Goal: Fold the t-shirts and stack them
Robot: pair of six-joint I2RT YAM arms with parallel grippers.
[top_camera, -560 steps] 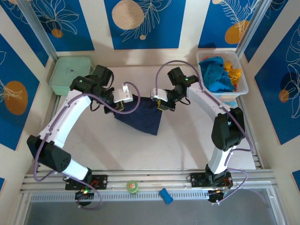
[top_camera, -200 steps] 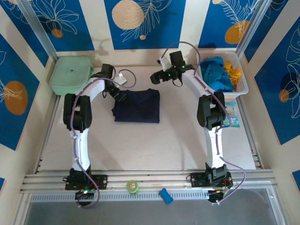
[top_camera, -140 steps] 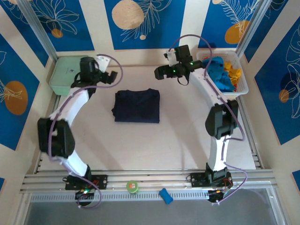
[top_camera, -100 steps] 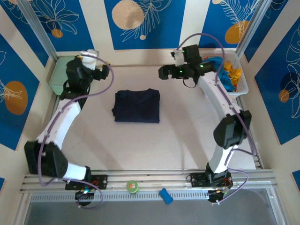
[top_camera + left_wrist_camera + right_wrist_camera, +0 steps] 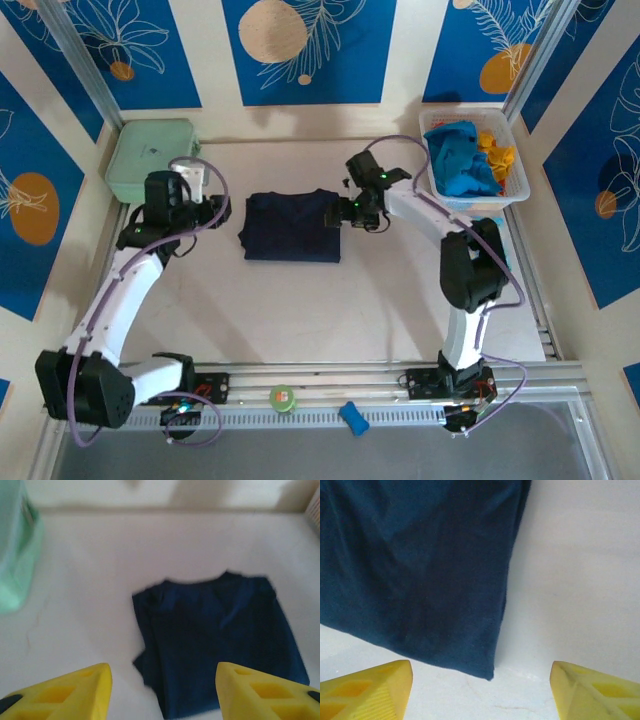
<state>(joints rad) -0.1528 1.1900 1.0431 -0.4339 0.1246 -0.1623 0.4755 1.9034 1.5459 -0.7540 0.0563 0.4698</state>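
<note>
Navy shirt [image 5: 292, 227] lies folded in the middle of the table [image 5: 300, 310].
The right gripper [image 5: 335, 213] hangs at its right edge, fingers wide apart, holding nothing. The left gripper [image 5: 218, 210] is near its left side, also spread and empty, as far as the blurry wrist view shows. The blue shirt [image 5: 460, 162] and orange shirt [image 5: 497, 150] sit in the basket [image 5: 515, 195], far right.

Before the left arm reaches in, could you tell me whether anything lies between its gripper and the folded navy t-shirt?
Nothing visible does: bare table separates the left gripper from the navy t-shirt, and the mint-green box sits off to the side.
</note>
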